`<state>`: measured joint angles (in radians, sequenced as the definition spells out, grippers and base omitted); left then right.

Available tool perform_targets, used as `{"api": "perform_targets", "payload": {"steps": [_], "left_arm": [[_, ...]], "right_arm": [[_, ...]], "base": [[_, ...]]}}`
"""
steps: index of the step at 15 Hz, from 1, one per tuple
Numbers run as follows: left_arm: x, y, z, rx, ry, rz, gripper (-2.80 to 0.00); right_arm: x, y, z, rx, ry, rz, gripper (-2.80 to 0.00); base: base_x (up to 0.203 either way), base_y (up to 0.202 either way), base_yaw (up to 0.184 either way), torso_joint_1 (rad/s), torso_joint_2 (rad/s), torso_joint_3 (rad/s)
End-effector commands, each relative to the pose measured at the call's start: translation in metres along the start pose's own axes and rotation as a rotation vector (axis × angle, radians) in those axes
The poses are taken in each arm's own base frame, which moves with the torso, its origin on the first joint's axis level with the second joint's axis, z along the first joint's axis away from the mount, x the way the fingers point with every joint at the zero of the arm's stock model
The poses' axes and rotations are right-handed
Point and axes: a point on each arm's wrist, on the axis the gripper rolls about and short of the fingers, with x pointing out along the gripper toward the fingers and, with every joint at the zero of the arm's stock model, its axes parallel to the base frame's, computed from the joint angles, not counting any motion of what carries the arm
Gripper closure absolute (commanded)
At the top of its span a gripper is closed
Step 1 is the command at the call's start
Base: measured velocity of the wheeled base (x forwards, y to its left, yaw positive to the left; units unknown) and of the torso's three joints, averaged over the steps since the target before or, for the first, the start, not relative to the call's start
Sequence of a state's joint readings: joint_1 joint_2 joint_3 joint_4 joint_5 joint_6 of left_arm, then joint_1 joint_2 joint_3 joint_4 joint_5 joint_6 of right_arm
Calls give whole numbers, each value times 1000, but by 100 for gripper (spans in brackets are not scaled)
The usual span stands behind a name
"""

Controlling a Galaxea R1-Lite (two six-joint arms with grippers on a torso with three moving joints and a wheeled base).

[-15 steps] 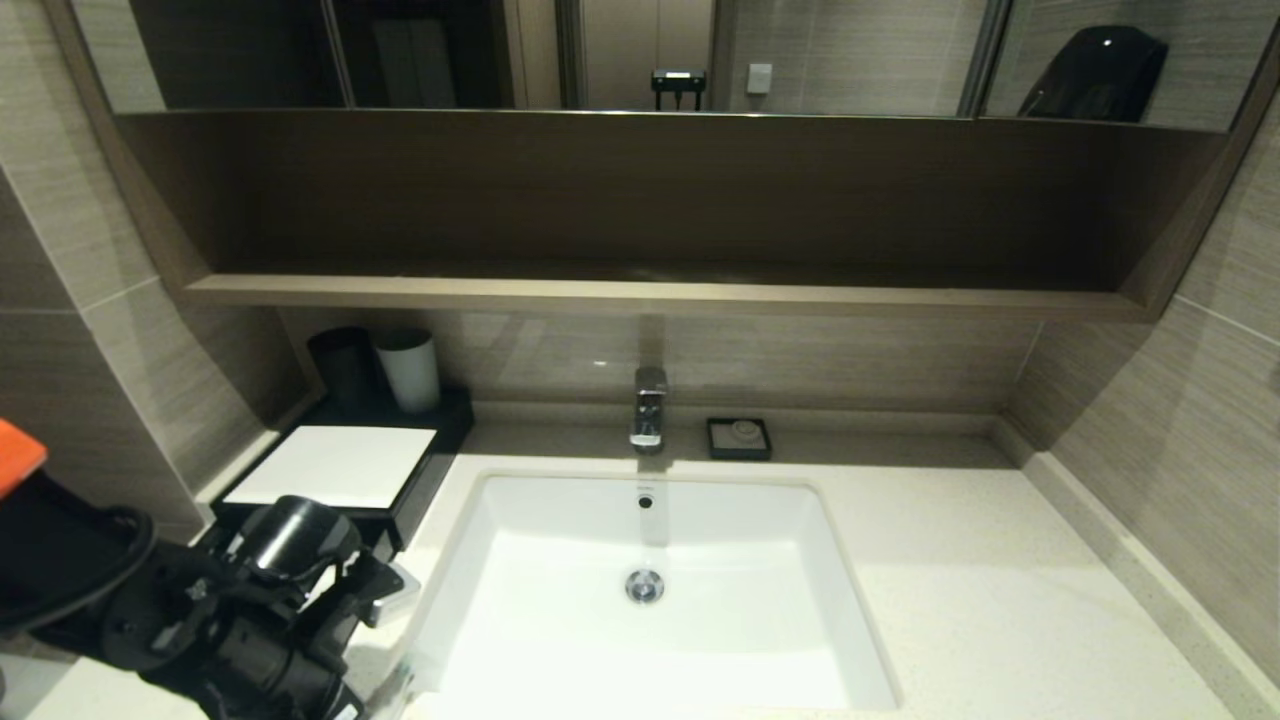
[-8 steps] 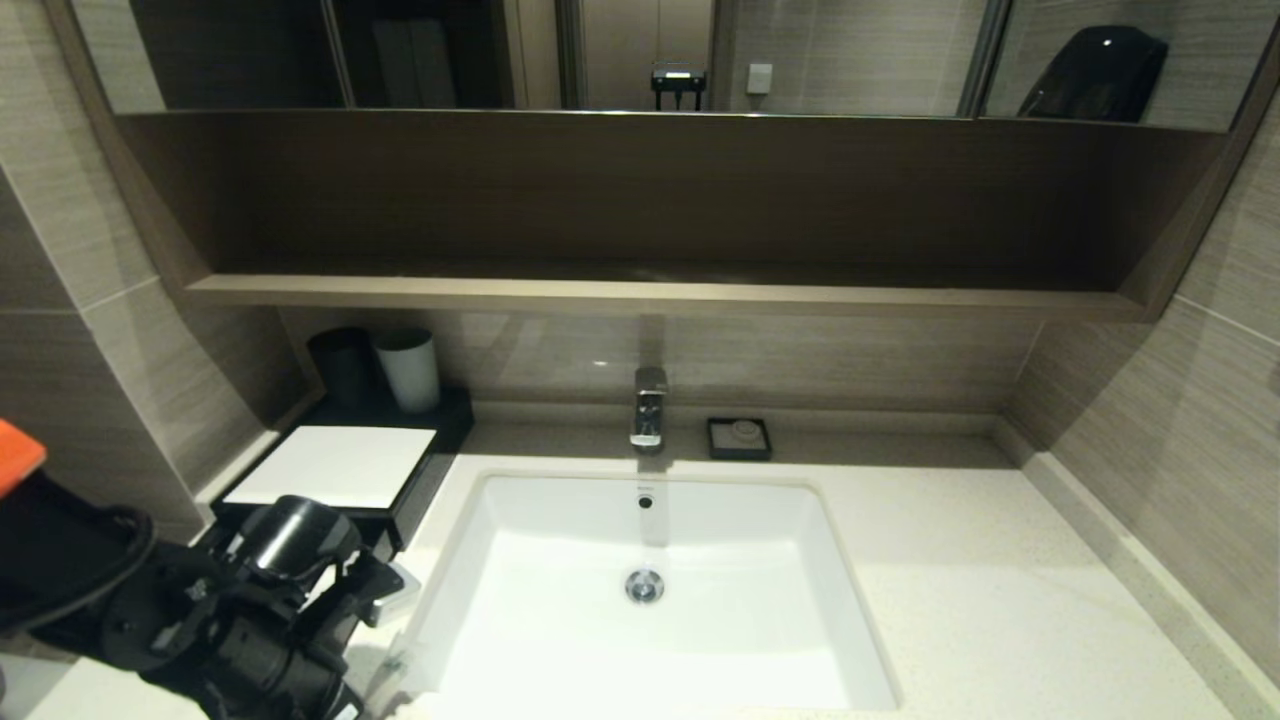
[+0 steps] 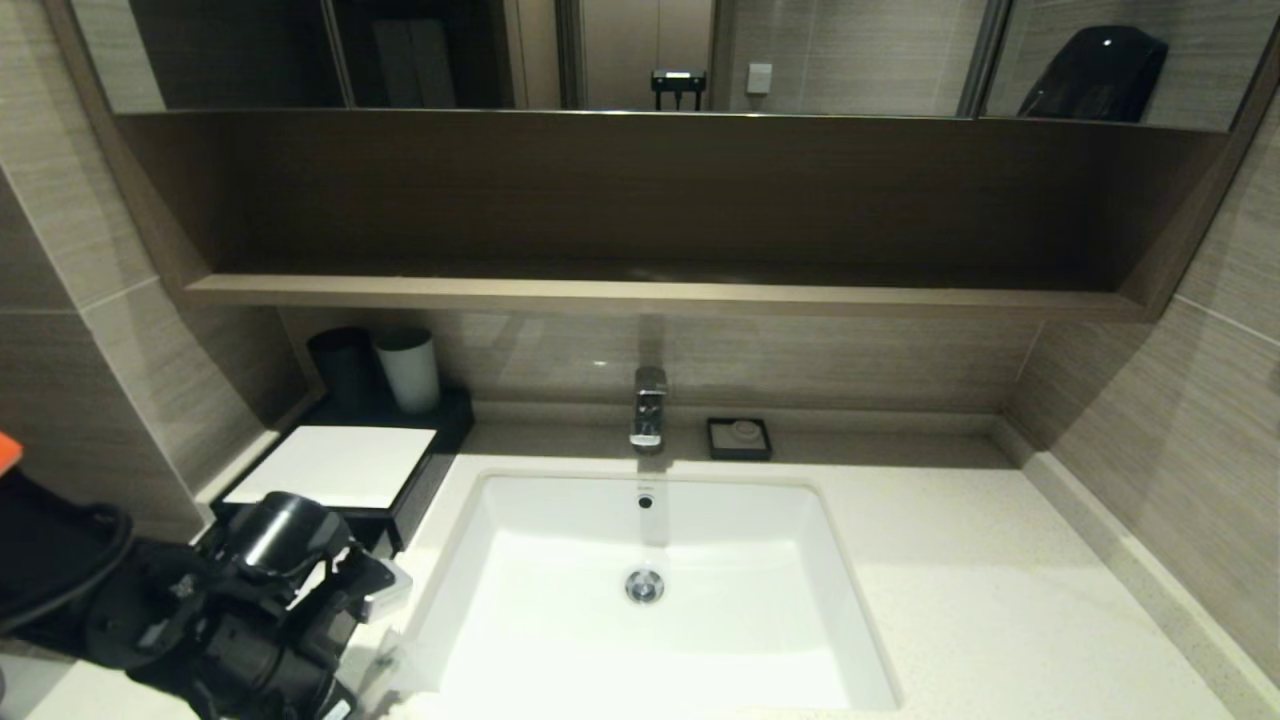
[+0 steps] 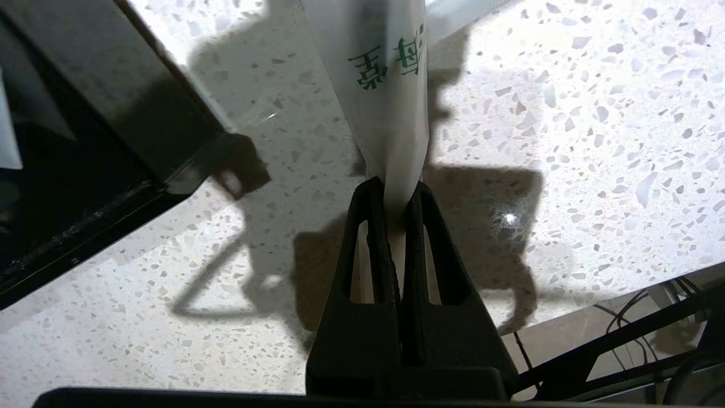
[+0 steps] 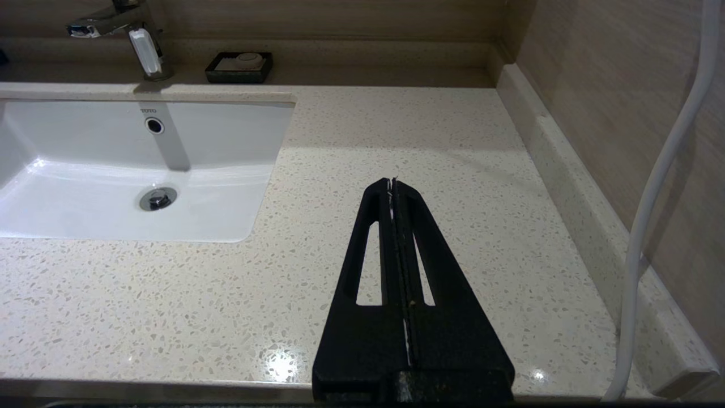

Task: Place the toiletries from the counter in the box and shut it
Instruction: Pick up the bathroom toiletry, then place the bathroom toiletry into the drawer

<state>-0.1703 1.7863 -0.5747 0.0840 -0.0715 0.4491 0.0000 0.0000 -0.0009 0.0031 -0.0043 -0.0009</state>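
My left gripper (image 4: 395, 190) is shut on one end of a slim pale plastic packet (image 4: 385, 85) with green lettering. It holds the packet just over the speckled counter (image 4: 566, 141), next to a corner of the box's open black drawer (image 4: 85, 147). In the head view the left arm (image 3: 250, 610) is at the bottom left, in front of the black box with its white top panel (image 3: 335, 465). It hides most of the drawer. My right gripper (image 5: 392, 184) is shut and empty above the counter (image 5: 396, 130), right of the sink.
The white sink basin (image 3: 560, 520) is set in the middle of the counter (image 3: 960, 560), with the faucet (image 3: 648, 408) behind it. A small black soap dish (image 3: 738, 438) is at the back. Black (image 3: 345, 365) and white (image 3: 408, 368) cups stand behind the box. A brown shelf (image 3: 650, 292) hangs above.
My left arm has shifted slightly to the left and lower in the head view, with the packet still in its grip. The rest is unchanged.
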Motion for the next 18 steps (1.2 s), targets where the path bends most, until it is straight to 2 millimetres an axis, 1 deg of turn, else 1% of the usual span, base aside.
{"api": "perform_targets", "payload": {"steps": [1, 5, 8, 11, 15, 16, 18], "left_arm": [[-14, 4, -1, -18, -51, 31, 0], [-40, 12, -2, -67, -86, 58, 0], [-54, 23, -4, -164, -102, 88, 0], [-67, 45, -5, -268, -122, 132, 0], [-90, 78, 0, -394, -141, 185, 0], [-91, 86, 0, -422, -132, 197, 0], [-84, 100, 2, -466, -100, 223, 0]], "right_arm": [[0, 0, 0, 0, 0, 0, 0], [0, 0, 0, 0, 1, 0, 0], [0, 0, 0, -1, 0, 0, 0], [0, 0, 0, -1, 0, 1, 0], [0, 0, 0, 1, 1, 0, 0], [0, 0, 0, -1, 1, 0, 0], [0, 0, 0, -1, -1, 0, 0]], "base": [[0, 0, 0, 0, 0, 0], [0, 0, 0, 0, 0, 0], [0, 0, 0, 0, 0, 0], [0, 0, 0, 0, 0, 0], [0, 0, 0, 0, 0, 0], [0, 0, 0, 0, 0, 0], [0, 0, 0, 0, 0, 0]]}}
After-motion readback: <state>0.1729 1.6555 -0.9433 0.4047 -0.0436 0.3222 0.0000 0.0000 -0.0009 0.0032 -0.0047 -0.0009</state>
